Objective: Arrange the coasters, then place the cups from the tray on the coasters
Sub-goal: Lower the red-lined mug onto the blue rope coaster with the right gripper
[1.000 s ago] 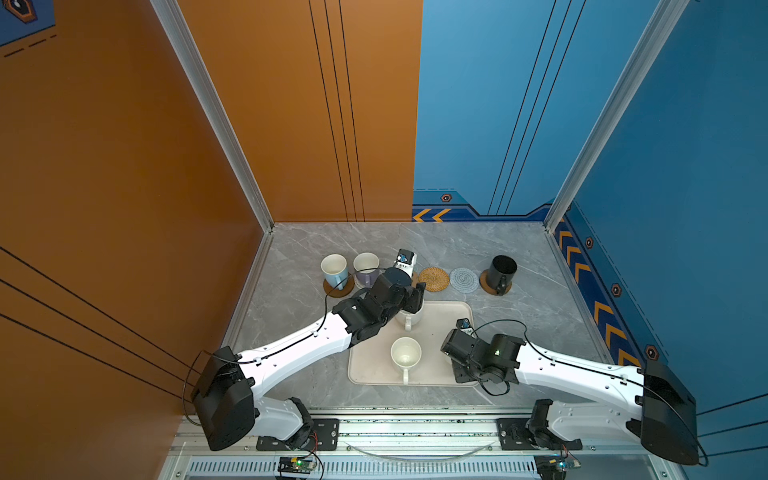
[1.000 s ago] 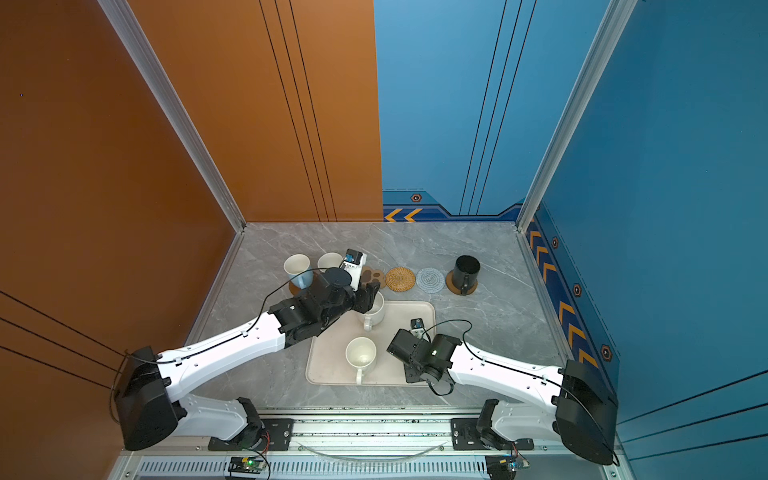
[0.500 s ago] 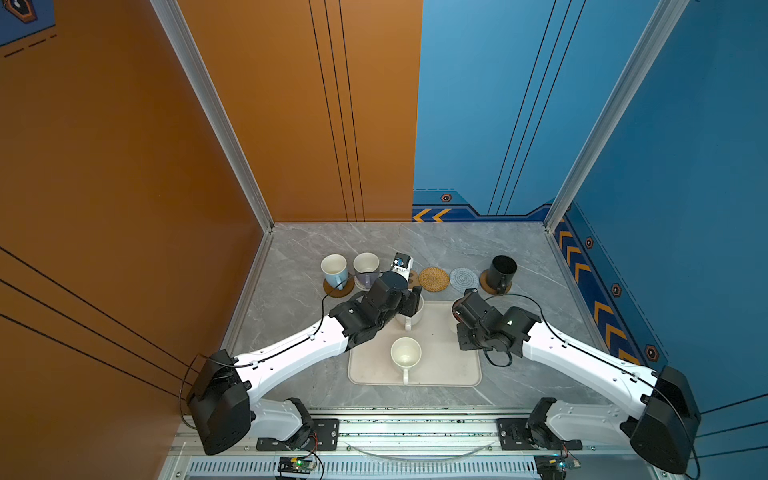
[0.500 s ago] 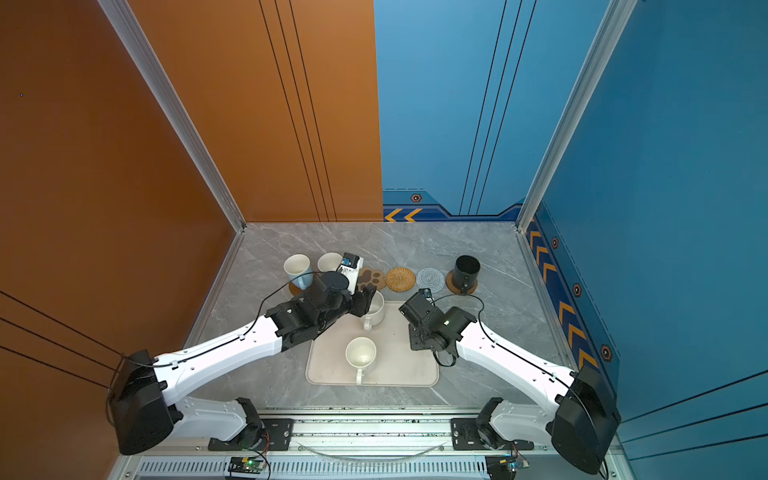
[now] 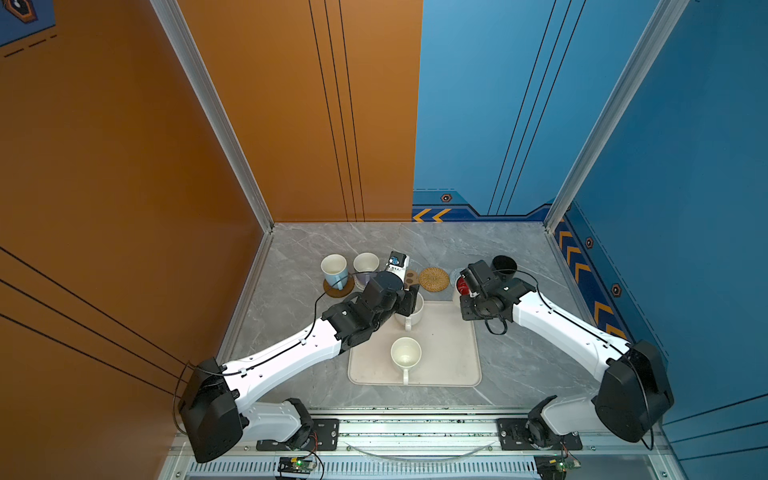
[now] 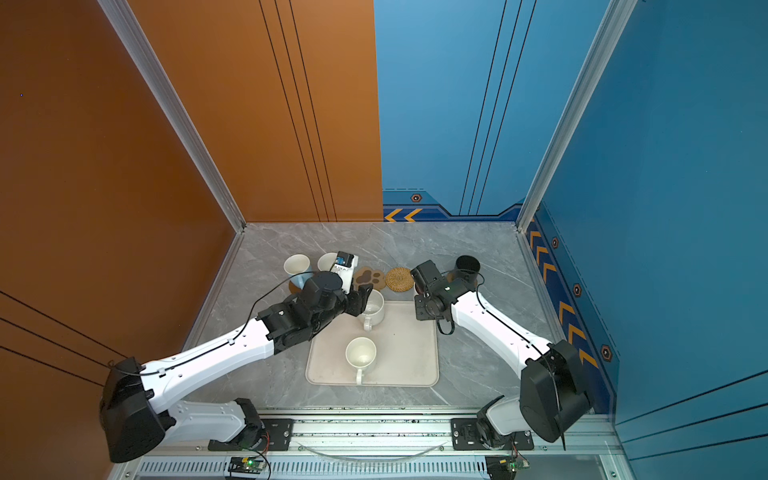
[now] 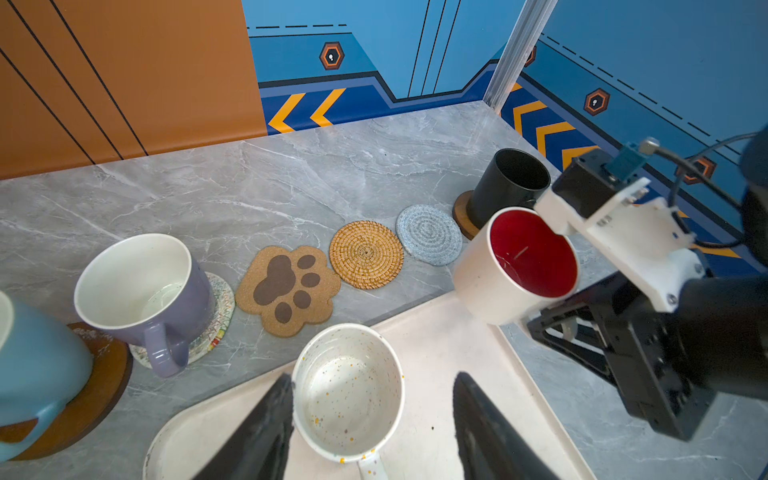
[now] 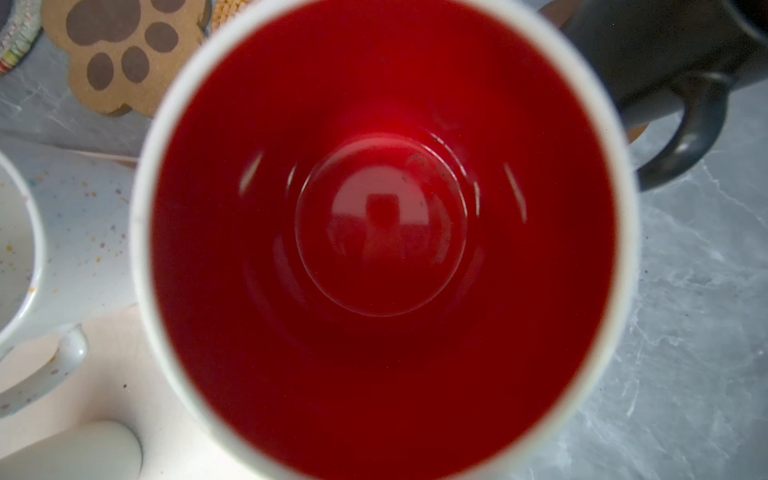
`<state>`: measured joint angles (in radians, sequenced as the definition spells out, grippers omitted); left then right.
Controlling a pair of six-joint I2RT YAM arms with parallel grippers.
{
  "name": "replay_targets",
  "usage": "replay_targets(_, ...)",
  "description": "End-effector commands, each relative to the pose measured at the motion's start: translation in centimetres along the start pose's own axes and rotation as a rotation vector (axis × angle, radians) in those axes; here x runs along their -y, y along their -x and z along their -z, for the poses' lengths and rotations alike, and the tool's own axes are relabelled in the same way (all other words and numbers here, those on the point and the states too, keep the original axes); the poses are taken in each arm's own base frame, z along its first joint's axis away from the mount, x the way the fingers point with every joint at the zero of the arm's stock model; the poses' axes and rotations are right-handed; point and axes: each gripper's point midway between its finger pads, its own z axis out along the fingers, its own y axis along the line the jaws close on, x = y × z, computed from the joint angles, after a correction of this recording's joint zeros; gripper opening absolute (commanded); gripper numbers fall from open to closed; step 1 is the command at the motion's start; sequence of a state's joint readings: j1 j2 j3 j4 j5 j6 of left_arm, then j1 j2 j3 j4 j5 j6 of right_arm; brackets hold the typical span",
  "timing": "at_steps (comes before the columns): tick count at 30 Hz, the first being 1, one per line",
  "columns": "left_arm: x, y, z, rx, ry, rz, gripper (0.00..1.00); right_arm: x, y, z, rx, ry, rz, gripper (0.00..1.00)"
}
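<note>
Red-lined white mug (image 5: 460,286) is hanging, in a top view, past the tray's (image 5: 457,365) far corner, nearest the right arm (image 5: 561,324). Left wrist view: right pincer (image 7: 559,326) is pinching this mug, tilting it just beside the grey-blue woven coaster (image 7: 429,235), not yet over it; left pincer (image 7: 372,378) is standing part open and empty, high above the tray. Right wrist view: red interior is filling the frame, black mug (image 8: 665,54) beside.

Orange wall (image 5: 291,104), blue wall (image 5: 498,104), grey marble tabletop (image 5: 415,241).
</note>
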<state>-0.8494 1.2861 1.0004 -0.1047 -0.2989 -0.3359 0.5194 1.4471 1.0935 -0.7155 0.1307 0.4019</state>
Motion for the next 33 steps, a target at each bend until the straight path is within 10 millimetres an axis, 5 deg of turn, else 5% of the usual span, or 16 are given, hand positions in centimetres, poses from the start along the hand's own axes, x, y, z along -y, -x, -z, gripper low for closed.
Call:
replay_targets(1,-1.2,-0.2,0.4,-0.006,0.042,-0.013,0.62,-0.5,4.0,0.1,0.097,0.044,0.011,0.0)
replay_targets(17,-1.1,0.3,0.5,0.003,0.041,0.008,0.62,1.2,7.9,-5.6,0.071,0.045,-0.036,0.0)
replay_targets(33,-0.7,0.6,0.3,0.006,0.04,0.006,0.62,2.1,9.8,-8.3,0.066,0.033,-0.054,0.0)
